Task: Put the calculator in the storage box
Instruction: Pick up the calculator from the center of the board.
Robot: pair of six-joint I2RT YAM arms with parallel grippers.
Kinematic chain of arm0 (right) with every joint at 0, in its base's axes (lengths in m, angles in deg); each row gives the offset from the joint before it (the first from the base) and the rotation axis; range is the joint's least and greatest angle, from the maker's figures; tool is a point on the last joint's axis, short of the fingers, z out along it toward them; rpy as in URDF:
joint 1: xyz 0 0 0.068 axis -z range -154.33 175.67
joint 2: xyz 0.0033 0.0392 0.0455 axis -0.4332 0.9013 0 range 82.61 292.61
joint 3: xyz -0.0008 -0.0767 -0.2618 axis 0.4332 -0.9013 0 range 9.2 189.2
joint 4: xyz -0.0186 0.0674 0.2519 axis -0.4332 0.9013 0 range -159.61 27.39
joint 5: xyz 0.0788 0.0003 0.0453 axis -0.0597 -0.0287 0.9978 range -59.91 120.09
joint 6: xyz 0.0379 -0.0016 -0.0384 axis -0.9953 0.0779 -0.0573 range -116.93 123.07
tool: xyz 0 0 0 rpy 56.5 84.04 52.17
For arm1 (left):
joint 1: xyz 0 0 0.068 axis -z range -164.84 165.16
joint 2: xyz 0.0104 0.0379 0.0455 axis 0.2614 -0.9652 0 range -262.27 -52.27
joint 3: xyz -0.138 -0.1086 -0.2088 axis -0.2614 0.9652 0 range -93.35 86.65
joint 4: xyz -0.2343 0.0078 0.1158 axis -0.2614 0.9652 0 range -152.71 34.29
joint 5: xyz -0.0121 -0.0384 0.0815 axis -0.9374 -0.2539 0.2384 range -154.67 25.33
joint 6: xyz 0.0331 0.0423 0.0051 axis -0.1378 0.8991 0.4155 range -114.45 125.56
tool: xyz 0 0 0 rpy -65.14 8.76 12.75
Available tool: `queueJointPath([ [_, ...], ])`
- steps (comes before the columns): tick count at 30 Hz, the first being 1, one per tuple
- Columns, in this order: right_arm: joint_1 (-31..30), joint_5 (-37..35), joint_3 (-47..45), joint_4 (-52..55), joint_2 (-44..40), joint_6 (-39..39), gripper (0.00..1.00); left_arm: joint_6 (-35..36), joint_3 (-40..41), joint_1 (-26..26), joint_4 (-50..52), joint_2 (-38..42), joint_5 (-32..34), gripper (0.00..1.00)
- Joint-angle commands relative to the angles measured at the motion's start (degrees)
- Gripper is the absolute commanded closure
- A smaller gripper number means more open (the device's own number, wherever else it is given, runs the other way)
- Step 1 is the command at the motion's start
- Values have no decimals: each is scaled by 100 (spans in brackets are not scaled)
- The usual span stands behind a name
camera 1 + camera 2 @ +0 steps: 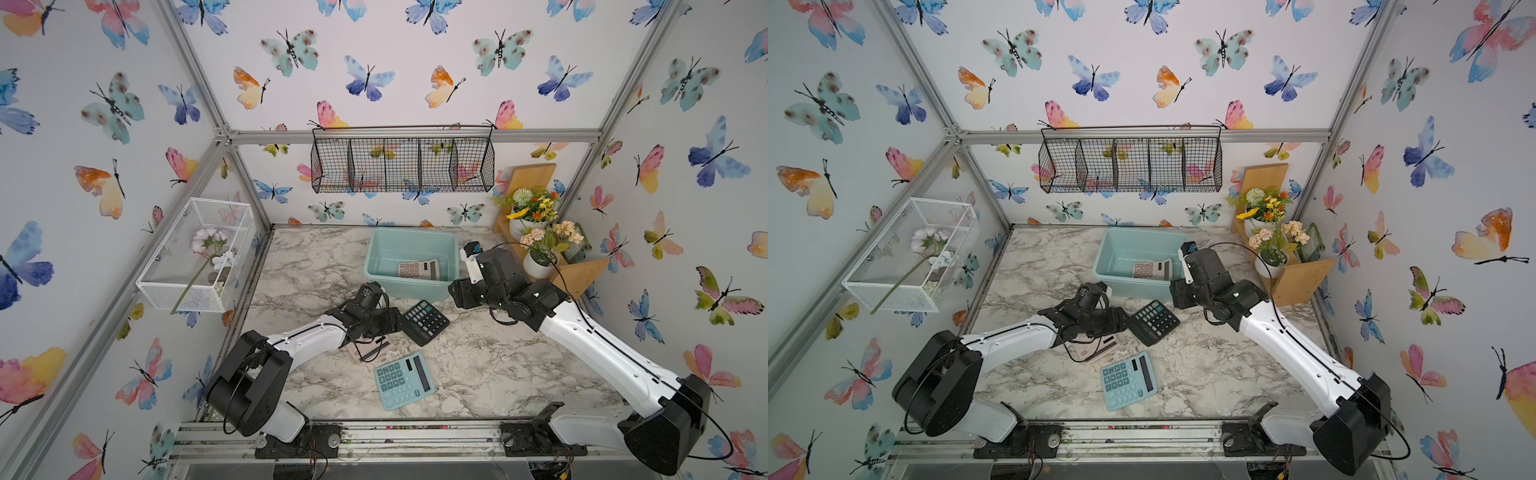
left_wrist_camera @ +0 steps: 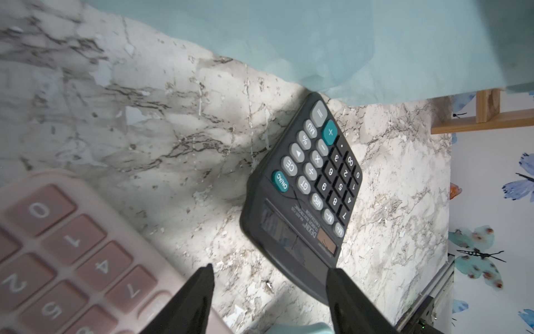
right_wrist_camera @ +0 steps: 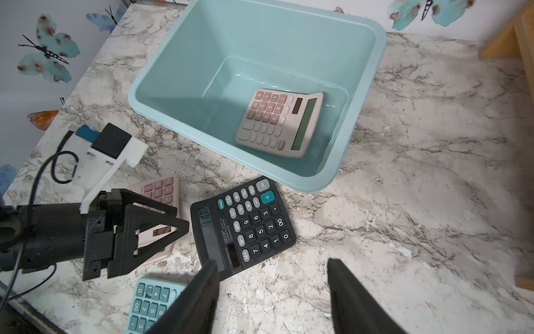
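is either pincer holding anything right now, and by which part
Nothing is held. The left pincer and the right pincer both stand open and empty. The left one is at the black calculator's display end, not closed on it.

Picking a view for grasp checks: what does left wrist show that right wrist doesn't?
Left wrist only: the gap between the left gripper's open fingers, close to the black calculator's display end. Right wrist only: the storage box's inside with a pink calculator in it, the blue calculator, the open right gripper. Both: black calculator, a second pink calculator on the table, the box's outer wall.
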Motion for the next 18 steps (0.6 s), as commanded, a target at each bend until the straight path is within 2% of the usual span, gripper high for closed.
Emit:
queueJointPath([
  [1,-6,-226,-31,31,-41,49,37,-142,-98,57,-201,-181,-298,34],
  [5,-10,-252,-34,58,-57,48,37,36,-51,59,119,4,-79,32],
  [12,-6,-209,-7,55,-30,47,37,655,-10,112,1381,452,672,26],
  [18,-6,-173,-48,-4,-6,14,37,580,447,153,1189,499,571,26],
])
